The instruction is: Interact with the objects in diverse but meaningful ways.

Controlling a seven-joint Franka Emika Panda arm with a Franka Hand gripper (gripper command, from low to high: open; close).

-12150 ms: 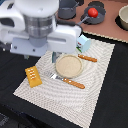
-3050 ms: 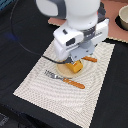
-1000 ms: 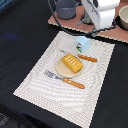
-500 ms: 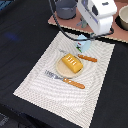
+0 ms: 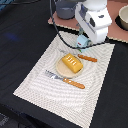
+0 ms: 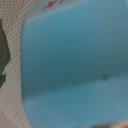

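Block, ridged yellow-orange [image 5: 71, 63]: set on tan round plate [image 5: 60, 72], cutlery laid either side. Pale blue-white carton [image 5: 82, 40], far right: unplaced. Gripper [image 5: 84, 44] over it; open.

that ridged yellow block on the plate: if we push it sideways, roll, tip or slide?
Probably slides: the ridged yellow-orange block looks low and flat-sided, lying flat on the tan round plate, so rolling or tipping seems unlikely. It looks like stiff moulded toy plastic, likely light. It covers only part of the plate, but a push may carry it over the rim.
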